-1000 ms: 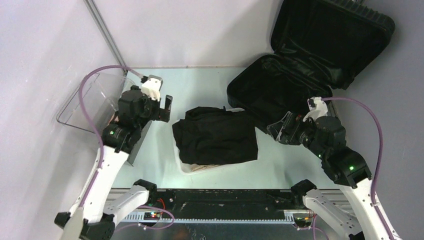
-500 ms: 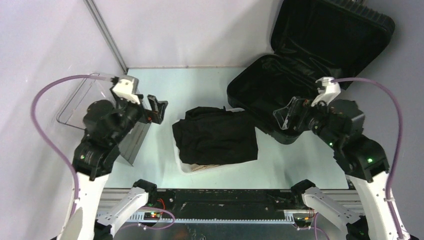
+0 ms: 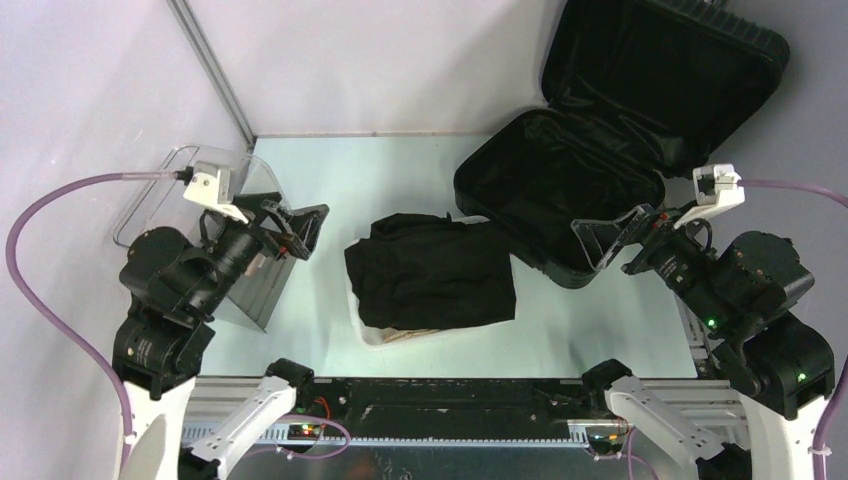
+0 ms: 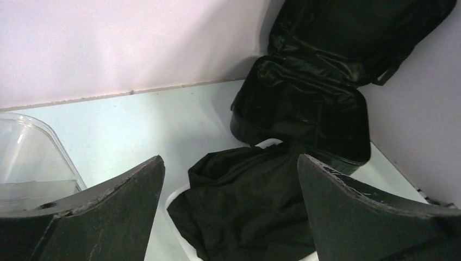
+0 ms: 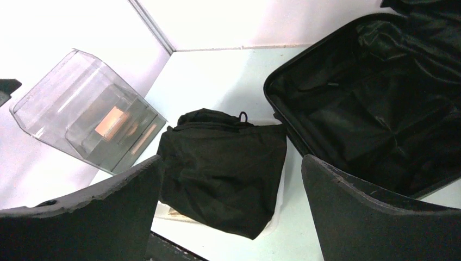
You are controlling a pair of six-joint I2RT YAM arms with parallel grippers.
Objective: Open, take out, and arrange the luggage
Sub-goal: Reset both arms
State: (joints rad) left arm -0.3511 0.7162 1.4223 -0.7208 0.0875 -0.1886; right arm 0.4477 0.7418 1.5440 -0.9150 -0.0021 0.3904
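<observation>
We find the left gripper (image 3: 298,222) and right gripper (image 3: 612,236) both spread wide, holding nothing, the luggage (image 3: 560,185) lying open just beyond the right gripper, a black garment (image 3: 430,272) between the two.

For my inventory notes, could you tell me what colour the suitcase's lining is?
Black lining, clearest in the right wrist view.

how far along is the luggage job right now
Done: the luggage lies open with its lid raised, and its lining looks empty. The black garment rests over the white basket mid-table. In hand: nothing; the left claw and right claw are both open and touch nothing. Left: perhaps tidying the garment; nothing else to unpack shows.
</observation>
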